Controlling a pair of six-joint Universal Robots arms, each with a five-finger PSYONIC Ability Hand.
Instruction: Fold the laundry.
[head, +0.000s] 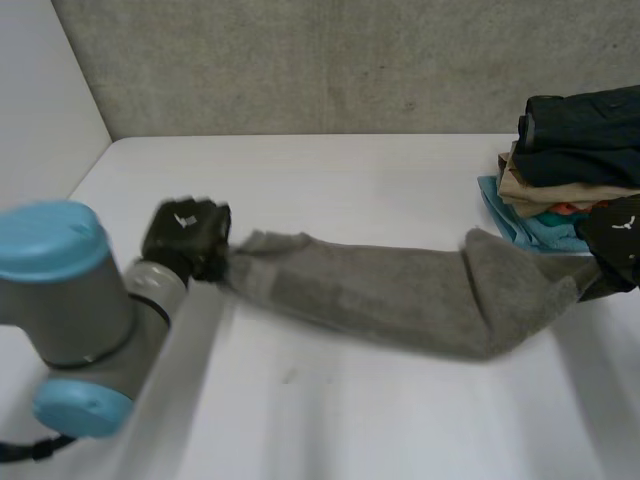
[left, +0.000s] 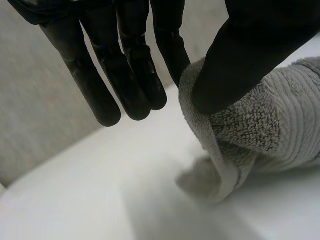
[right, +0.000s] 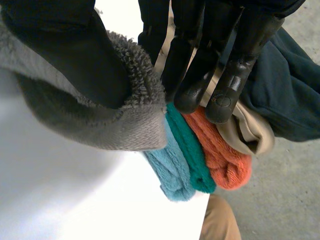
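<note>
- The grey towel (head: 400, 300) is lying as a long, bunched strip across the white tabletop (head: 330, 180), running from side to side.
- The left robot hand (head: 188, 238) is pinching the towel's left end, with the thumb pressing the hem against one of its straight fingers (left: 127, 75).
- The right robot hand (head: 620, 245) is gripping the towel's right end, with the thumb clamping the cloth against its fingers (right: 200, 75).
- A stack of folded laundry (head: 575, 150) is sitting just behind the right robot hand, at the tabletop's far right.

No readable text, labels, or numbers
</note>
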